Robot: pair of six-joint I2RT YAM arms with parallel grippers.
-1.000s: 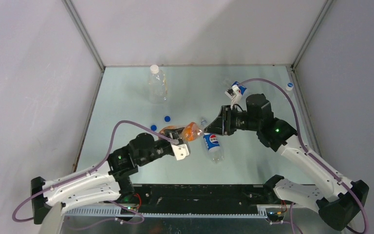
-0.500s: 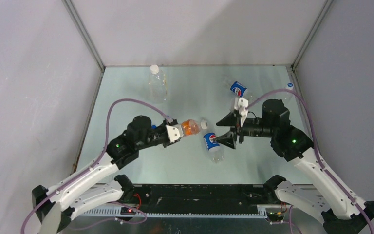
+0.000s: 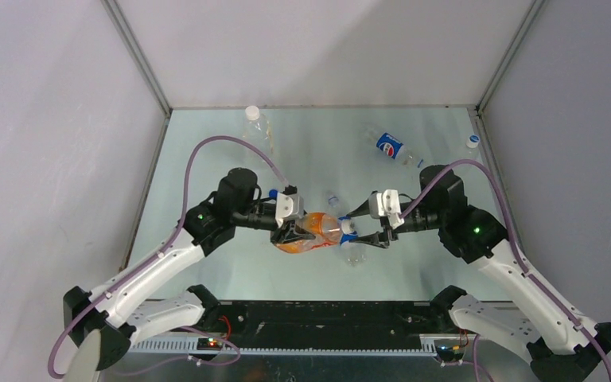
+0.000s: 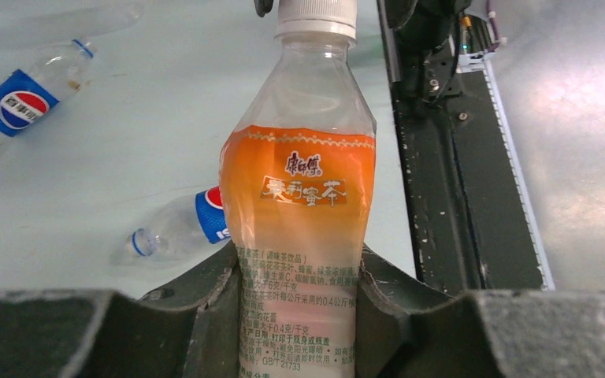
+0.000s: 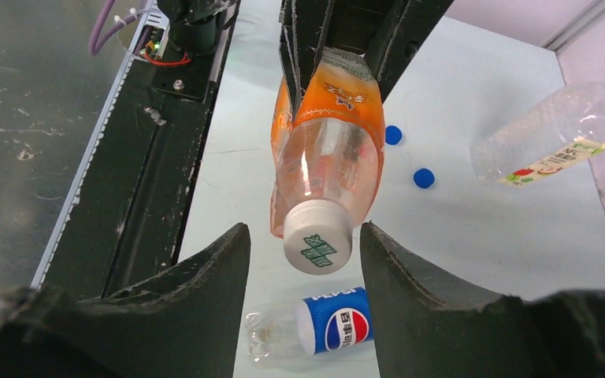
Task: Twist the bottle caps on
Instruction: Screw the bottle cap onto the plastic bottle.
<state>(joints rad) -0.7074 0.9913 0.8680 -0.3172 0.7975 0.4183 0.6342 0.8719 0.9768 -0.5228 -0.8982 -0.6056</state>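
Observation:
My left gripper [image 3: 293,229] is shut on the lower body of an orange-label bottle [image 3: 310,231] and holds it above the table, neck pointing right. In the left wrist view the fingers [image 4: 197,299] clamp the bottle [image 4: 299,197], which has a white cap [image 4: 316,16] on its neck. My right gripper [image 3: 353,226] faces it, open. In the right wrist view the jaws [image 5: 305,252] stand either side of the white cap [image 5: 317,246] with gaps on both sides. Two loose blue caps [image 5: 393,135] [image 5: 423,178] lie on the table behind.
A Pepsi bottle [image 3: 352,251] lies under the held bottle and shows in the right wrist view [image 5: 315,327]. A second Pepsi bottle [image 3: 390,146] lies at the back right. A clear bottle [image 3: 256,127] stands at the back left. A blue-capped clear bottle is by the right wall.
My left gripper has carried the orange bottle right and toward the middle, neck to the right. My right gripper has turned and now brackets the white cap.

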